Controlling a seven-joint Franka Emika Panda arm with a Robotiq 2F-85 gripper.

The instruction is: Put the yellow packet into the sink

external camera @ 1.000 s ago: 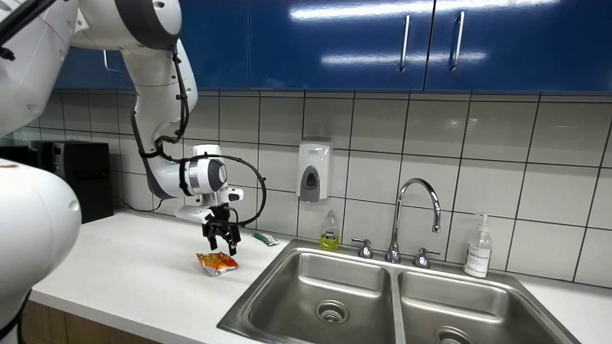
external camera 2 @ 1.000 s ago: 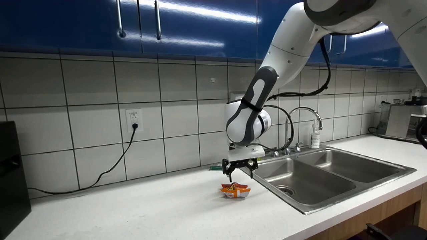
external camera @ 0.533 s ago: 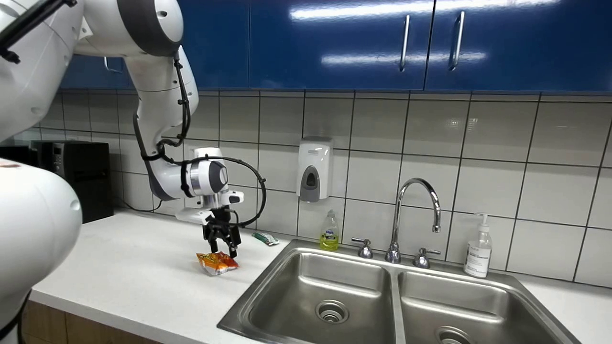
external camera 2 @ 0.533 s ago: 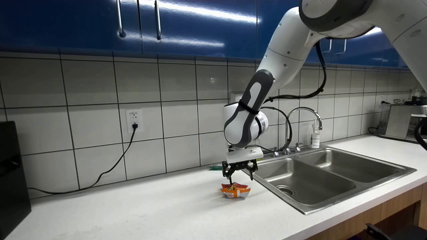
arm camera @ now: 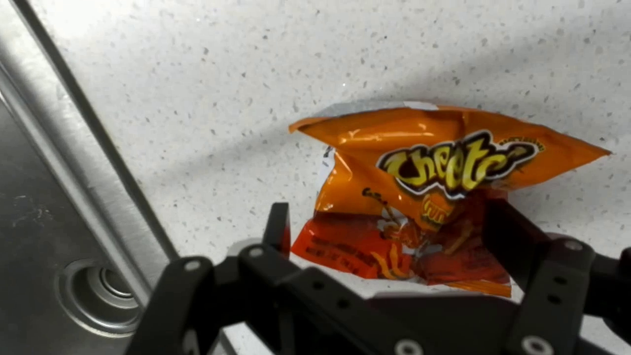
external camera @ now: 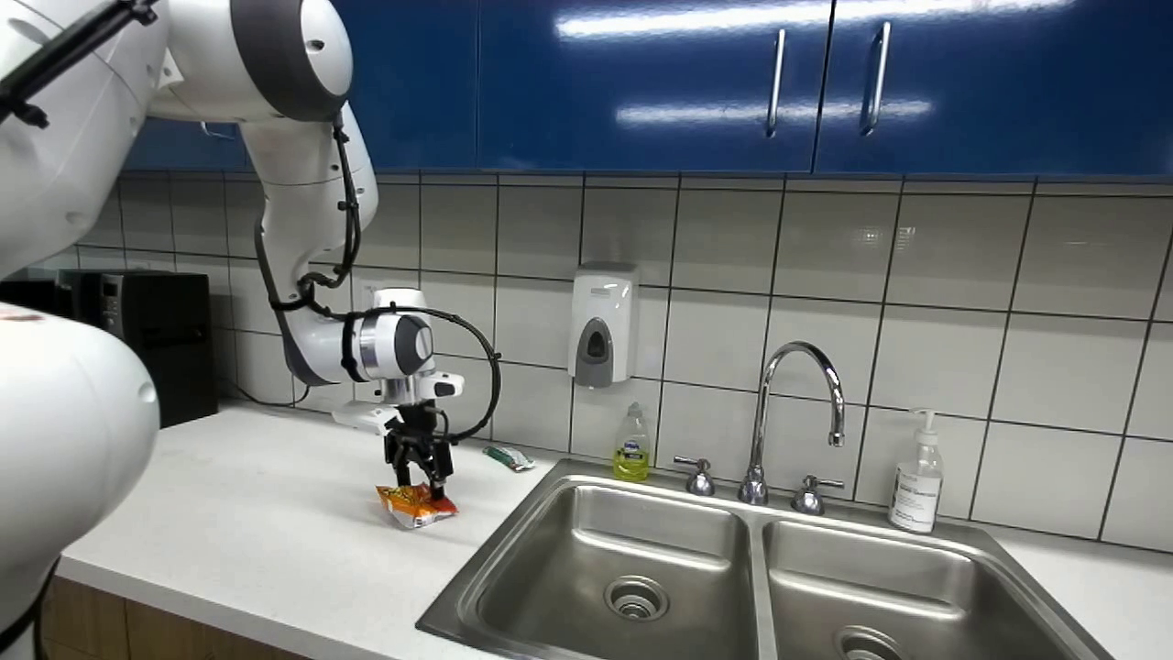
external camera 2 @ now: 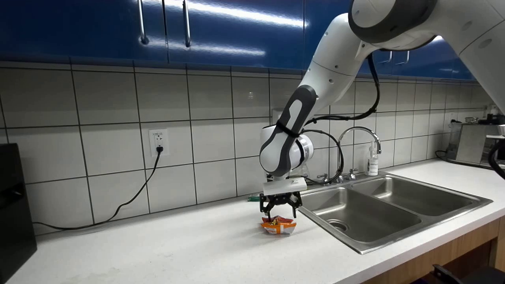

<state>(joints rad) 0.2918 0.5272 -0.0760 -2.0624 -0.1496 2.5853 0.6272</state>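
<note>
In an exterior view, a robot arm (external camera: 316, 174) holds its black claw (external camera: 420, 489) low over a yellow-orange snack packet (external camera: 408, 511) lying on the white surface (external camera: 257, 513) beside a steel double sink (external camera: 499, 555). In an exterior view, a green packet (external camera 2: 253, 198) lies behind the claw, near the wall (external camera 2: 106, 102). In the wrist view, the claw's fingers (arm camera: 276, 227) stand spread, the snack packet's red end between them; whether they touch it, I cannot tell.

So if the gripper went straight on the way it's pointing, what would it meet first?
Most likely the orange packet: the open gripper points down at it. Depth is unclear, so they may already be touching.
</note>
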